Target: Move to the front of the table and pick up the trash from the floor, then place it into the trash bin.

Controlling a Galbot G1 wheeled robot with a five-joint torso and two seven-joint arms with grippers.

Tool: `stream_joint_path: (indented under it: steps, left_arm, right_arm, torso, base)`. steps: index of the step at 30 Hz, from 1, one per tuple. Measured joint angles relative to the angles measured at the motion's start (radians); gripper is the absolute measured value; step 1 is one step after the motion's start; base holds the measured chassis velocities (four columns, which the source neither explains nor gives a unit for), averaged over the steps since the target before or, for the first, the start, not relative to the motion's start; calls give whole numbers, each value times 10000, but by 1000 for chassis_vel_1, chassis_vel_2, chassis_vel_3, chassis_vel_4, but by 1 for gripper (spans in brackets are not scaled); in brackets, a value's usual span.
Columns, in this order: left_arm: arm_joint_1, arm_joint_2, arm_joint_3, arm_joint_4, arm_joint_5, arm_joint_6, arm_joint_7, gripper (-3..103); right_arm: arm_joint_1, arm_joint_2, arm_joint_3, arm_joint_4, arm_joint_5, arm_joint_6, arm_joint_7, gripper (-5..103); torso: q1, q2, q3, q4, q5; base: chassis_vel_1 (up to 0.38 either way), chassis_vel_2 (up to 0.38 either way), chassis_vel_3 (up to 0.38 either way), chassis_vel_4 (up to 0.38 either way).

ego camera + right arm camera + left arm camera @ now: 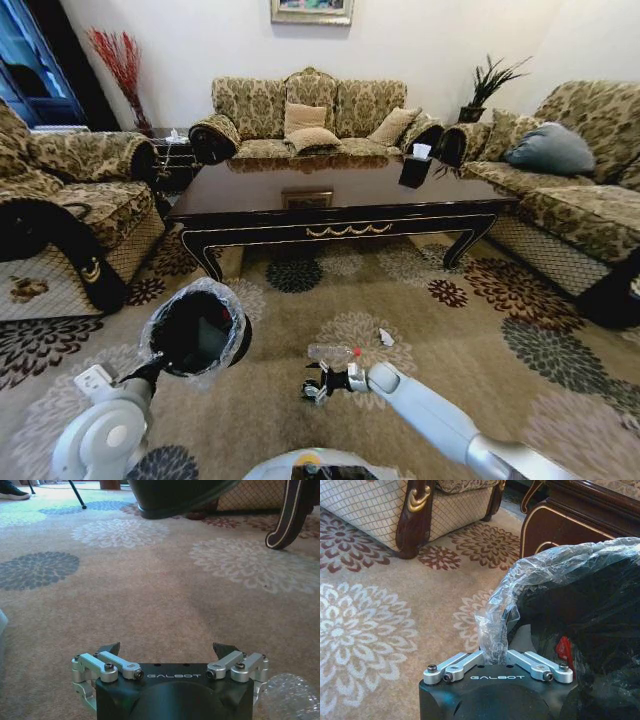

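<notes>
Head camera looks down from above at carpet and table [340,205] — wrist cameras sit close, sharing the trash bin [580,610].

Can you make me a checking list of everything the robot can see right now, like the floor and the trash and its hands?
Surface: flowered carpet; dark table stands ahead.
Job's things: bottle lies on the carpet at the right gripper; white scrap lies beside it. Black bin with plastic bag is lifted off the floor.
Clutter: black tissue box on the table.
Grippers: left gripper is shut on the bin's bagged rim; right gripper is low over the carpet, fingers open, beside the bottle.
Cables: nothing seen.
Surroundings: patterned sofas on three sides, cushions, red twigs, a potted plant, a picture on the wall.
</notes>
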Motion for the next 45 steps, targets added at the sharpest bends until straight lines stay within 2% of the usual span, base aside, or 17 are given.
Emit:
stream_joint_path:
  steps: [10, 34, 37, 41, 43, 45]
  left_arm:
    - [-1, 44, 11, 63, -8, -3, -23, 0]
    - [65, -44, 140, -64, 50, -13, -93, 0]
    - [77, -44, 136, -81, 50, -13, -93, 0]
    - [109, -47, 132, -108, 50, -13, -97, 0]
    - [112, -47, 131, -109, 49, -14, -98, 0]
    - [112, -47, 132, -112, 49, -14, -100, 0]
  right_arm:
    - [-99, 552, 210, -892, -171, 84, 131, 100]
    - [-569, 526, 570, -1230, -255, 51, 433, 102]
    - [-595, 526, 591, -1233, -282, 49, 435, 100]
    - [-649, 574, 653, -1273, -365, 49, 436, 79]
    - [-664, 585, 662, -1277, -381, 51, 436, 79]
    - [-683, 610, 686, -1300, -457, 76, 436, 69]
  torso:
    - [1, 0, 0, -3, -1]
    - [0, 0, 0, -1, 0]
    - [1, 0, 0, -1, 1]
    - [0, 0, -1, -1, 1]
    - [0, 0, -1, -1, 0]
    - [0, 0, 0, -1, 0]
  base:
    - [0, 0, 0, 0]
    - [0, 0, 0, 0]
    - [0, 0, 0, 0]
    - [0, 0, 0, 0]
    - [0, 0, 0, 0]
    - [0, 0, 0, 0]
